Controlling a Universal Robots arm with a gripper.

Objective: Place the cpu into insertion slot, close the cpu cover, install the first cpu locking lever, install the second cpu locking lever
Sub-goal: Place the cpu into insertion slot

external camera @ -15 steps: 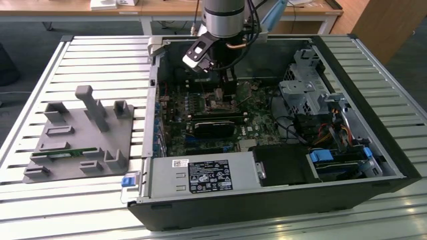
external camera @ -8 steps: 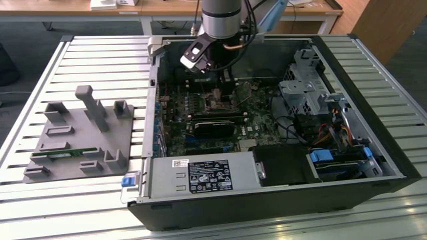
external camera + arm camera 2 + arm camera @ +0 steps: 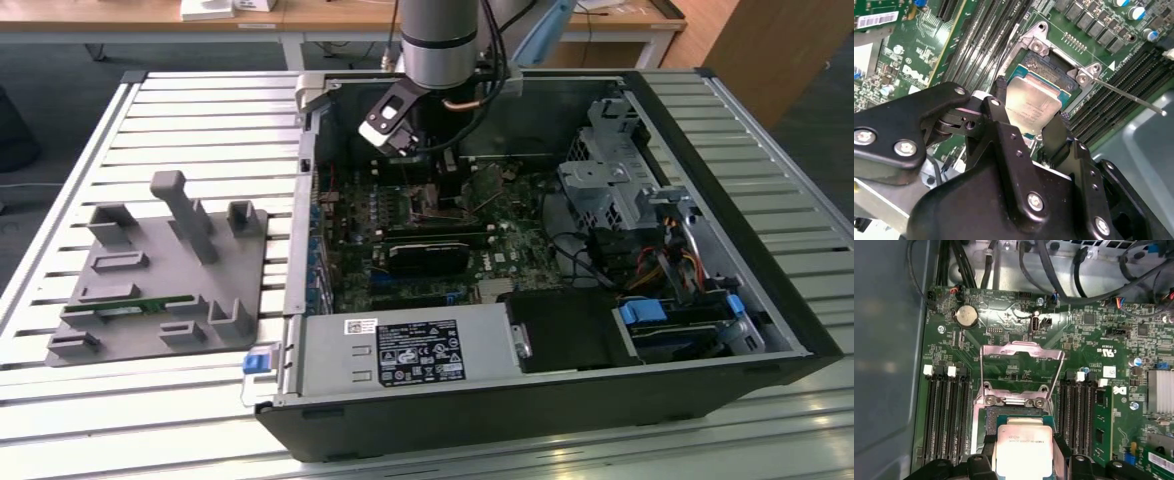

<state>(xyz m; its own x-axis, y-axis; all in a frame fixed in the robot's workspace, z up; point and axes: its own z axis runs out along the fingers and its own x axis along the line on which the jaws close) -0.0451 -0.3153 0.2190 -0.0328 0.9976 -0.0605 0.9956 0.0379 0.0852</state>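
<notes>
My gripper [image 3: 1031, 107] is shut on the cpu [image 3: 1035, 97], a square chip with a dull silver top, pinched at two opposite edges by the black fingers [image 3: 999, 110]. In the first wrist view the cpu [image 3: 1023, 447] hangs low over the insertion slot [image 3: 1014, 412], whose dark centre shows just beyond the chip; I cannot tell whether they touch. The cpu cover [image 3: 1021, 352], a thin silver frame, is swung open away from the slot. A thin locking lever [image 3: 1129, 95] sticks out beside the socket. In the exterior view my gripper [image 3: 438, 175] reaches into the open computer case.
Long black memory slots [image 3: 946, 415] flank the socket on both sides. A coin battery [image 3: 966, 316] and cable bundles [image 3: 1054, 260] lie beyond the cover. The case wall [image 3: 884, 365] is close by. A grey fixture [image 3: 160, 270] stands outside the case on the slatted table.
</notes>
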